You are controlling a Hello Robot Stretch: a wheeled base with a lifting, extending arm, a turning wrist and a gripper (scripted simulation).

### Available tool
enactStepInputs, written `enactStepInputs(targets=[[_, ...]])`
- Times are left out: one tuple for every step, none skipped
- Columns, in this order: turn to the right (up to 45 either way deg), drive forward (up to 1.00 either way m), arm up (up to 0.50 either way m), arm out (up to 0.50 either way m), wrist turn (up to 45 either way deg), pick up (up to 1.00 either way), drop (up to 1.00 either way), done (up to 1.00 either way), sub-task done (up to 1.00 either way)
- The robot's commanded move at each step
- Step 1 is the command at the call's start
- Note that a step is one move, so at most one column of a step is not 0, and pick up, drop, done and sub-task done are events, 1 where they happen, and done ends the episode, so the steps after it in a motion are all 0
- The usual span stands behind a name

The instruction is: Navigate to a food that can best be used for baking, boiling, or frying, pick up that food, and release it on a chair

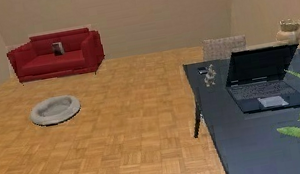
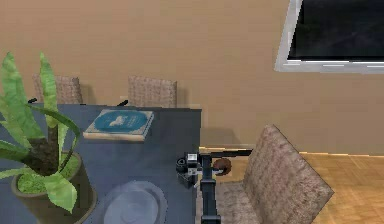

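Where the dark arm [image 2: 208, 195] ends beside the counter [image 2: 170, 140], the gripper [image 2: 225, 157] reaches toward a woven brown chair [image 2: 285, 175]. A small brownish lump [image 2: 223, 166] shows at it against the chair's seat, so I cannot tell whether it holds anything or how its fingers stand. On the counter lie a teal book [image 2: 120, 123], a grey plate [image 2: 135, 205] and a leafy houseplant [image 2: 40, 140]. Two more chairs [image 2: 152, 90] stand at the counter's far side, and a dark window [image 2: 335, 35] is set in the tan wall. The forward view has a black laptop [image 1: 263, 76] on the counter, with a red sofa [image 1: 56, 55] and a round grey pet bed [image 1: 56, 110] well apart across the wooden floor [image 1: 118, 151].
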Motion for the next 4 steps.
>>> enactStepInputs(targets=[[0.0, 0.0, -0.32, 0.0, 0.0, 0.0, 0.0, 0.0, 0.0], [0.0, 0.0, 0.0, 0.0, 0.0, 0.0, 1.0, 0.0, 0.0], [0.0, 0.0, 0.1, 0.0, 0.0, 0.0, 0.0, 0.0, 0.0], [0.0, 0.0, 0.0, -0.08, 0.0, 0.0, 0.0, 0.0, 0.0]])
